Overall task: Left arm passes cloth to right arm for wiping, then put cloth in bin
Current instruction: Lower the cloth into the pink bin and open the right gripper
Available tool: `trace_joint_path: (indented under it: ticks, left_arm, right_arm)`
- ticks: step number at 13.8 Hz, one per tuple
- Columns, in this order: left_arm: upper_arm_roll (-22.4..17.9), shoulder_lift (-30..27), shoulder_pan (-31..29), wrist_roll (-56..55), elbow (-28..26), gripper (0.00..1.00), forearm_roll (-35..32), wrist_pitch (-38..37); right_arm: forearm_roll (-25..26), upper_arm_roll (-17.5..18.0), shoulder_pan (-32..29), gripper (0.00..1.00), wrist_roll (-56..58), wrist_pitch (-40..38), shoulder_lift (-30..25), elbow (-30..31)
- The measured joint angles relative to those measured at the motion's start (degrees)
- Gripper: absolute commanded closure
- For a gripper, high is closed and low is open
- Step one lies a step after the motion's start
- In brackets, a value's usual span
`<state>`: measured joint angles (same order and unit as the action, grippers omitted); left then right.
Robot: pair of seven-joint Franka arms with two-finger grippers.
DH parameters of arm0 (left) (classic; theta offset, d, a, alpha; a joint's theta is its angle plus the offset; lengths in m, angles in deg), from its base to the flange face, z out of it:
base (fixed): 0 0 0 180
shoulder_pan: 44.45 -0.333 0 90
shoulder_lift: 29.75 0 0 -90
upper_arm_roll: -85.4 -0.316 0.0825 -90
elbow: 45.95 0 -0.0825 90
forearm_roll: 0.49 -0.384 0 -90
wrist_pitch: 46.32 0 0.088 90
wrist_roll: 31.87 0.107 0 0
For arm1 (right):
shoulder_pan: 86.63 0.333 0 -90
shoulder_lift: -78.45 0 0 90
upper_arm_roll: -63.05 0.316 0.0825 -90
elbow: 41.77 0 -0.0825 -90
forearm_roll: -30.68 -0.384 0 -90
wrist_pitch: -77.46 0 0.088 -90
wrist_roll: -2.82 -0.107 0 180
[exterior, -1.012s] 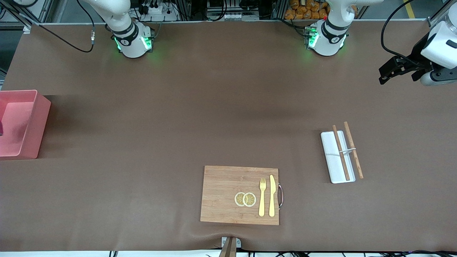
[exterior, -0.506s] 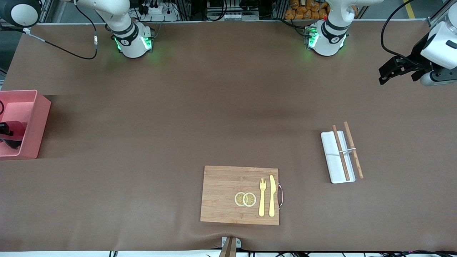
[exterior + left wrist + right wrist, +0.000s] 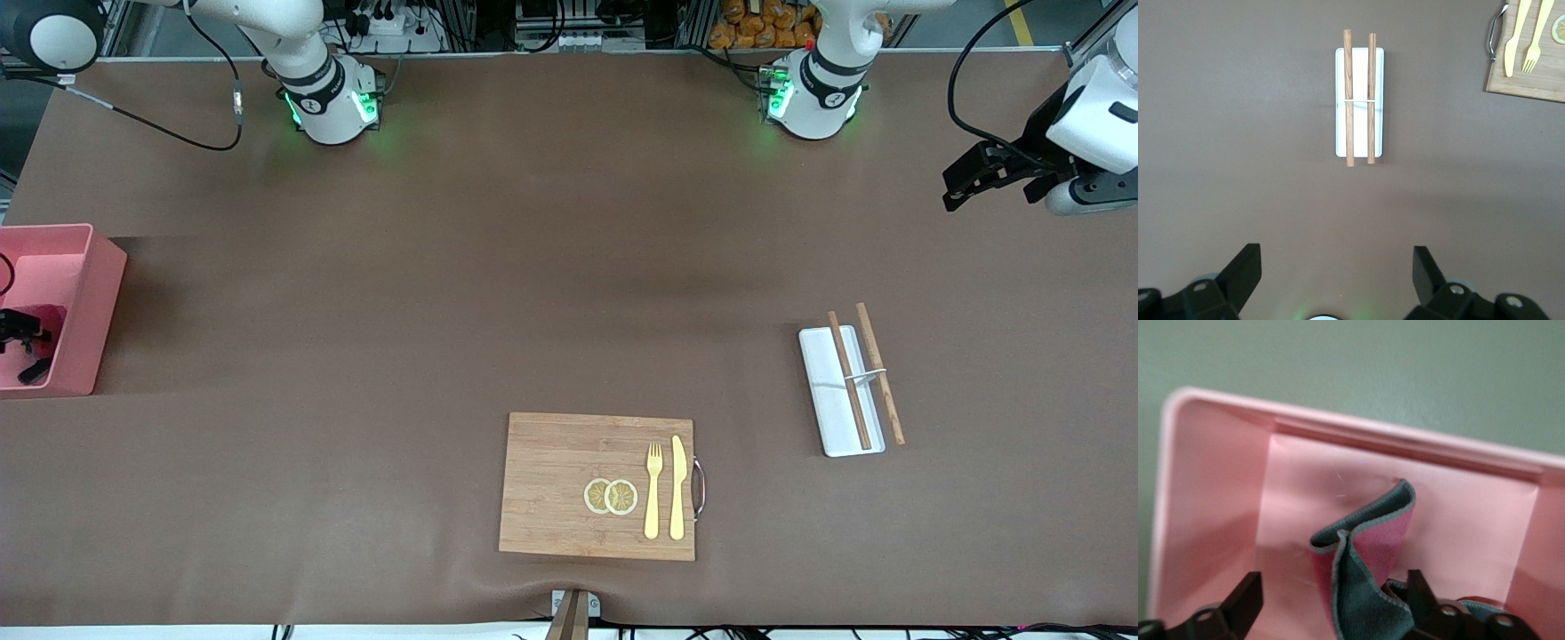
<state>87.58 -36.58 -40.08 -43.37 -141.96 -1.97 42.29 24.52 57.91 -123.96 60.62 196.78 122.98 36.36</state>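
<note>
Cloth [image 3: 1365, 580], crumpled, sits inside the pink bin [image 3: 89, 302] at the right arm's end of the table, the right gripper [image 3: 1331, 600] spread apart over it, so only withdrawing seems left, while the left gripper [image 3: 1337, 273] waits, released, near the white tray [image 3: 1360, 100].

Chopsticks [image 3: 1359, 97] across white tray [image 3: 1359, 143]

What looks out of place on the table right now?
Only small things: the chopsticks' ends stick out past the white tray, and the cloth sits crumpled in the bin under the open right gripper.
</note>
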Motion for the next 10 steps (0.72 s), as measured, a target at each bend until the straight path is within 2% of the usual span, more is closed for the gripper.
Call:
trace_joint_path:
  ticks: [5,10]
  left_arm:
    - [-0.04,0.06,-0.03,0.00,-0.02,0.00,0.00,0.00]
    - [-0.10,0.07,-0.10,0.00,-0.02,0.00,0.00,0.00]
  right_arm:
    - [-0.06,0.51,4.43,0.00,-1.46,-9.25,-8.40,-2.02]
    - [1.69,0.59,13.63,0.00,-15.51,-19.45,-16.44,-1.96]
